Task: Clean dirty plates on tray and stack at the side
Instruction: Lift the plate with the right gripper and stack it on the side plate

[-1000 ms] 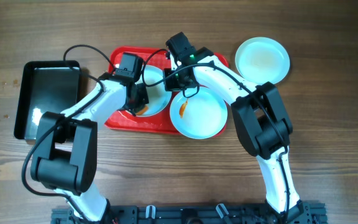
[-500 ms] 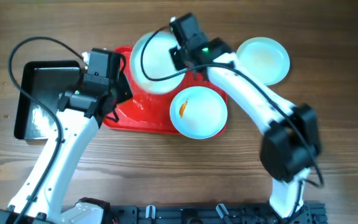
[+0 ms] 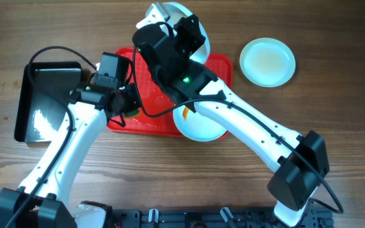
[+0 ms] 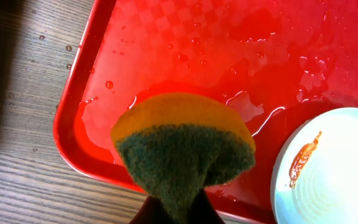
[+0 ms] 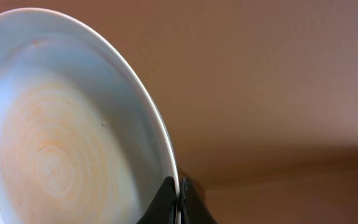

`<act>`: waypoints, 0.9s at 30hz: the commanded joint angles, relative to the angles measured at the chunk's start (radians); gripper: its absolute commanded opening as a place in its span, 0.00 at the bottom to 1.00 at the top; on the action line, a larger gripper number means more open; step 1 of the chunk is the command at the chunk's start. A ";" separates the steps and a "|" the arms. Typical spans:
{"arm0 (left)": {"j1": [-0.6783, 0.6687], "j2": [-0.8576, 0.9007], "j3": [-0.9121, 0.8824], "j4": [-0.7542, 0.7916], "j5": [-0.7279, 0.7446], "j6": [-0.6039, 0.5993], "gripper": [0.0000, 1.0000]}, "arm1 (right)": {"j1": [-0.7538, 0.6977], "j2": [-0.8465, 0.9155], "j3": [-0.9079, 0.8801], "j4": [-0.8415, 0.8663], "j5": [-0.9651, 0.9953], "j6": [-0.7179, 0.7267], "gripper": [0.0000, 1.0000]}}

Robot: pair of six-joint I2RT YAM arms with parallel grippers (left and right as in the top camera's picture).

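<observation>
My right gripper is shut on the rim of a white-bluish plate and holds it tilted, high above the far edge of the red tray. In the right wrist view the plate shows faint pale rings, with the jaws pinching its edge. My left gripper is shut on a yellow and green sponge over the tray's wet front left part. A second plate with an orange smear lies at the tray's front edge, partly hidden under my right arm. A third plate lies on the table to the right.
A glossy black tray lies left of the red tray. Water drops and a puddle sit on the red tray's floor. My right arm crosses over the tray's front right.
My right gripper has lifted its plate off the tray, up and toward the far edge. My left gripper with the sponge came off that plate and now sits over the tray's front left.
</observation>
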 commanded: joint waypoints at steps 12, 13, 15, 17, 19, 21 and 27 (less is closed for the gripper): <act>0.004 0.010 -0.006 0.006 0.019 -0.006 0.04 | -0.803 -0.002 -0.007 -0.479 -1.099 0.955 0.04; 0.003 0.010 -0.006 0.006 0.019 -0.006 0.04 | -0.853 -0.002 -0.027 -0.466 -1.129 0.957 0.04; 0.003 0.010 -0.006 0.010 0.019 -0.006 0.04 | -0.937 0.003 -0.070 -0.438 -1.144 0.964 0.04; 0.003 0.011 -0.006 0.018 0.019 -0.006 0.04 | -0.982 0.015 -0.104 -0.412 -1.144 0.964 0.04; 0.003 0.013 -0.006 0.021 0.019 -0.006 0.04 | -0.993 0.027 -0.137 -0.386 -1.136 0.968 0.04; 0.003 0.013 -0.006 0.022 0.019 -0.006 0.04 | -0.993 0.039 -0.156 -0.386 -1.067 1.041 0.05; 0.003 0.013 -0.006 0.040 0.019 -0.006 0.04 | -0.989 0.048 -0.175 -0.419 -1.415 0.954 0.99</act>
